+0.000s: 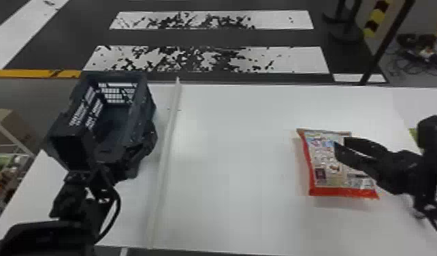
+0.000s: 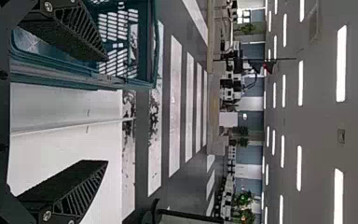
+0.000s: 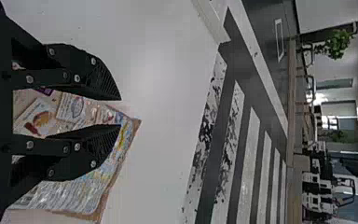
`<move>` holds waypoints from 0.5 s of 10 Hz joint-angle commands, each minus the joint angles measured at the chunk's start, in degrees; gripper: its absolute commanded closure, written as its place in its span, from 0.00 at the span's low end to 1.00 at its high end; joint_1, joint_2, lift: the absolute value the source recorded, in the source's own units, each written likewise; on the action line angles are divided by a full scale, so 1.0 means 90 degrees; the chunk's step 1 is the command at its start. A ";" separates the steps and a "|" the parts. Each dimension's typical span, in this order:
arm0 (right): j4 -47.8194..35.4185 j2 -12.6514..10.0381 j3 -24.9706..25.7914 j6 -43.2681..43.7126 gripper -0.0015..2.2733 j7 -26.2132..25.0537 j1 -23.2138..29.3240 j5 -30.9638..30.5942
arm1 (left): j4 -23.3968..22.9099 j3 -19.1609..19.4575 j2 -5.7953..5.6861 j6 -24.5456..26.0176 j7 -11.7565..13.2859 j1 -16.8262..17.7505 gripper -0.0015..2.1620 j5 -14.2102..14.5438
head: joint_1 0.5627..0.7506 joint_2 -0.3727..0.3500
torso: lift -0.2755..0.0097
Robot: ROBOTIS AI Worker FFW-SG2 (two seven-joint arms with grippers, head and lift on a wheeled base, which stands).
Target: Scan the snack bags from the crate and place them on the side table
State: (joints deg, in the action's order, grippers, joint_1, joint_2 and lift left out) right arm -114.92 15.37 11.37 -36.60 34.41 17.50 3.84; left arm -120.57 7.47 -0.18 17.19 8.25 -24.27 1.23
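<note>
Plain white for the table point(image 1: 241, 136). At the table's left, dark blue-grey for the crate point(image 1: 143, 102), patterned with pale lattice openings. Toward the table's right, red along two edges of the snack bag point(image 1: 325, 156), with multicoloured print over a pale panel; black for the right gripper point(image 1: 339, 143). Beyond the table, dark grey for the floor point(image 1: 221, 37), barred white with black speckling; yellow-and-black banding for the post point(image 1: 372, 22).

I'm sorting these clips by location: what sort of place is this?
Probably a warehouse-like indoor hall: striped floor markings, rows of ceiling lights, a plastic crate on a table.
</note>
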 commanded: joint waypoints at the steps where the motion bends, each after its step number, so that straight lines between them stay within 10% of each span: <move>1: -0.0034 -0.0028 0.0543 -0.0069 0.05 -0.0103 0.0175 0.0072 | -0.0090 -0.0108 0.0036 0.0019 -0.0018 0.0011 0.05 -0.0029 | 0.70 0.50 | 0.64; 5: 0.0171 0.0050 0.1227 -0.0147 0.04 -0.0093 0.0497 0.0033 | -0.0256 -0.0215 0.0036 0.0058 -0.0048 -0.0048 0.05 -0.0019 | 0.70 0.33 | 0.64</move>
State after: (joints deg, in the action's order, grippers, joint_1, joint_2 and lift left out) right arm -114.03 15.58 21.69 -38.08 33.56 21.55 4.32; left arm -122.85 5.57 -0.18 17.68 7.81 -24.63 0.97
